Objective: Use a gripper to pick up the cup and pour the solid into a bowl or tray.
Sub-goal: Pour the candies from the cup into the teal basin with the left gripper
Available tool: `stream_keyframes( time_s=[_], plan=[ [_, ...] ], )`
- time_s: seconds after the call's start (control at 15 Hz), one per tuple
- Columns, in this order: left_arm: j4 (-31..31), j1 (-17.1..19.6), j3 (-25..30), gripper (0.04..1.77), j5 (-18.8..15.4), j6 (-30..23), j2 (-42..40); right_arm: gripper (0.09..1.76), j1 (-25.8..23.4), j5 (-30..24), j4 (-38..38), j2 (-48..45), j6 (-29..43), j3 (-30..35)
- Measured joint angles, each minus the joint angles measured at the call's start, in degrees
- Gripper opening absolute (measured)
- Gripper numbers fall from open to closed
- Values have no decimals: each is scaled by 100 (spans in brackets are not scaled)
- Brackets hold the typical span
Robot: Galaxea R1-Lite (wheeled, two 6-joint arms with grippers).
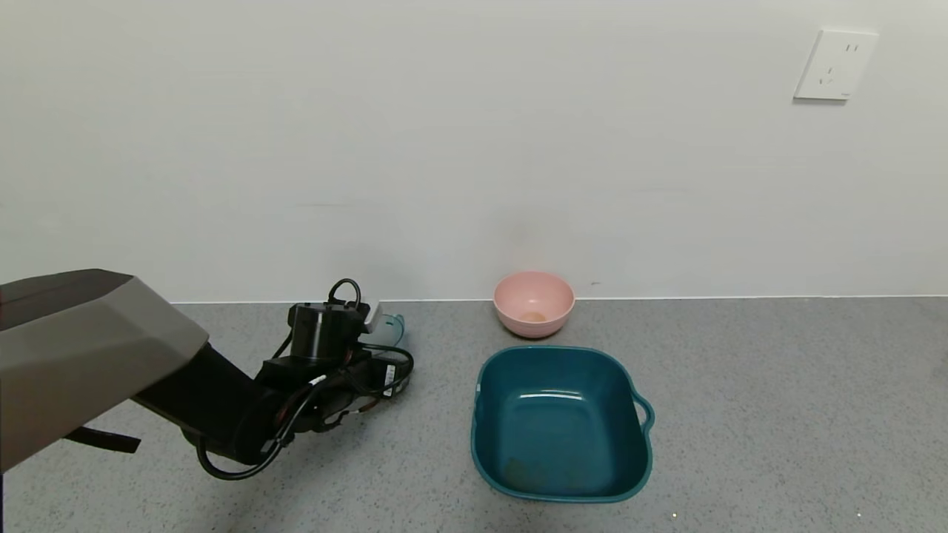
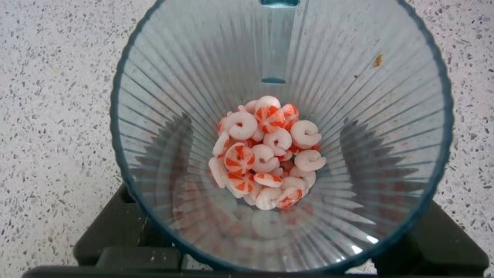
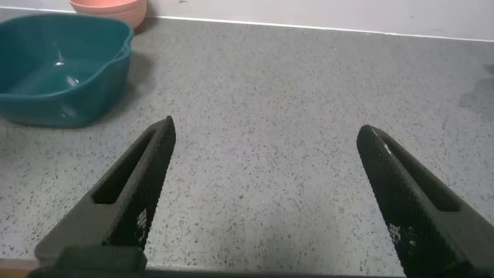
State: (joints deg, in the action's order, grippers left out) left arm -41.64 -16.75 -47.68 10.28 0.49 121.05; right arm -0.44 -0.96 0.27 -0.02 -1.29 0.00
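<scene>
The pale blue-green ribbed cup [image 2: 185, 69] stands on the grey counter and fills the left wrist view. A heap of white and orange-red discs, the solid [image 2: 266, 154], lies at its bottom. My left gripper [image 1: 381, 348] is around the cup [image 1: 390, 326], left of the basin. Its dark fingers [image 2: 166, 162] show through the cup's walls on both sides, against them. The dark teal basin [image 1: 489, 437] stands empty at the centre and also shows in the right wrist view [image 3: 62, 73]. My right gripper [image 3: 266, 131] is open and empty over bare counter, out of the head view.
A small pink bowl [image 1: 533, 300] stands by the wall just behind the basin; it also shows in the right wrist view [image 3: 116, 9]. The white wall runs along the counter's back edge. A wall socket [image 1: 835, 65] is at the upper right.
</scene>
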Motion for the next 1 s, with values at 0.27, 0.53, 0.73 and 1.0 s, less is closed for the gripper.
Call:
stream_keyframes(
  time_s=[0.27,0.53,0.73,1.0],
  plan=[
    [188,77,11,131,-5,210,-171,171,0,0,0,0,0,0],
    [940,156,-234,131,-30,397,-579,171,0,0,0,0,0,-2],
    [1397,165,-612,131,-46,668,-855,171,0,2,0,0,0,0],
    [2078,85,-1239,131,-48,933,-1036,171,0,0,0,0,2,0]
  ],
)
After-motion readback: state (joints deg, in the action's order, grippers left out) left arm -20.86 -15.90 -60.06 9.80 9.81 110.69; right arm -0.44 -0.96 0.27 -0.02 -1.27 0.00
